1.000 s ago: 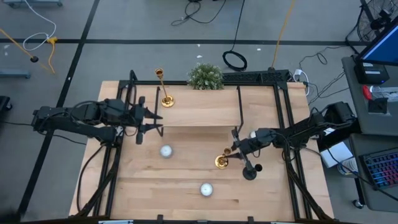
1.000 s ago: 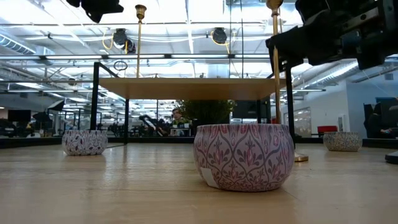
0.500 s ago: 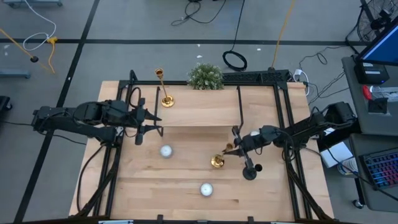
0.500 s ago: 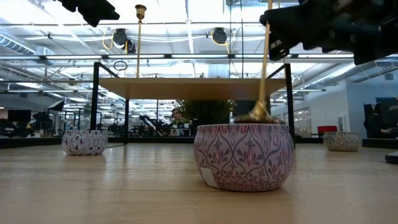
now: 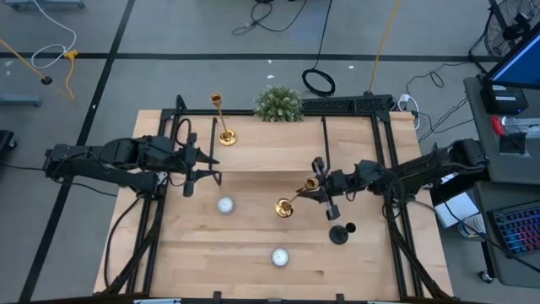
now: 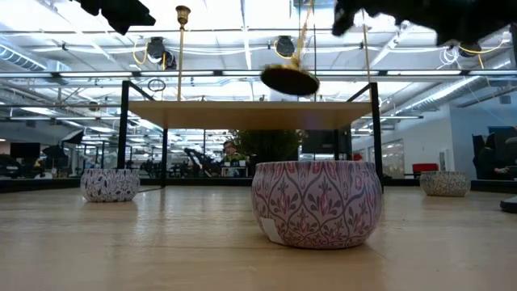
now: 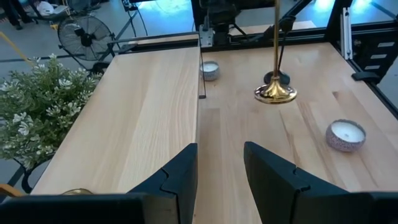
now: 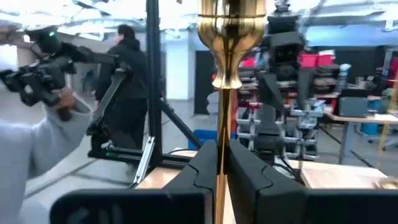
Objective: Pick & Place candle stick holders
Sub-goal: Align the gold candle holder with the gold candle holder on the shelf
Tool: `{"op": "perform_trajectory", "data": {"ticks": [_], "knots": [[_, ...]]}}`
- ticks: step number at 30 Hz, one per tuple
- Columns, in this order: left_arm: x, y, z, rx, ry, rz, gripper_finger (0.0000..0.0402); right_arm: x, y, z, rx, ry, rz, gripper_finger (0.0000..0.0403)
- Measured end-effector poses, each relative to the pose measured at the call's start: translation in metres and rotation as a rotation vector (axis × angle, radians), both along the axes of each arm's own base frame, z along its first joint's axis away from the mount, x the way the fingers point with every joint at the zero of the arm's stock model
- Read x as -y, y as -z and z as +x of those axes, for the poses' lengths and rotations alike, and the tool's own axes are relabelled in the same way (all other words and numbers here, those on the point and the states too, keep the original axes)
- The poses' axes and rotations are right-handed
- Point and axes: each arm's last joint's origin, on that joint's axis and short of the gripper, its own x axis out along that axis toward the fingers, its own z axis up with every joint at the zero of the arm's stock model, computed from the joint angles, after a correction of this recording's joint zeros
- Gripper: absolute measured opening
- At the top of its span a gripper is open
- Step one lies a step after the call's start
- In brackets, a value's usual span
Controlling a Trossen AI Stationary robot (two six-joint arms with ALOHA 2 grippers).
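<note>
Above the worktop's (image 5: pixel 253 245) middle, the right gripper (image 5: pixel 319 192) grasps a slim shiny gold candlestick (image 5: pixel 295 197), tilted and lifted clear. A second gold candlestick (image 5: pixel 222 120) already stands on the raised shelf (image 5: pixel 278 143); the short black holder (image 5: pixel 338 234) waits. The left gripper's (image 5: pixel 201 163) jaws are released.

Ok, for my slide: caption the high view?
Right gripper lifts a tilted gold candlestick above the table; left gripper waits, open.
</note>
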Motion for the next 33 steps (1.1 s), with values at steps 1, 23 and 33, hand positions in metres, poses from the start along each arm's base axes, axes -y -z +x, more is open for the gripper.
{"op": "perform_trajectory", "data": {"ticks": [1, 23, 33], "knots": [[0.000, 0.000, 0.000, 0.000, -0.001, 0.000, 0.0136, 0.001, -0.007, 0.005, -0.014, 0.005, -0.004, 0.0011], [-0.001, -0.001, 0.000, 0.010, -0.014, 0.028, 0.0136, 0.113, -0.087, 0.057, -0.005, 0.412, -0.137, 0.0013], [-0.001, -0.001, 0.000, 0.006, -0.019, 0.029, 0.0136, 0.153, -0.069, 0.087, -0.153, 0.493, -0.118, 0.0012]]}}
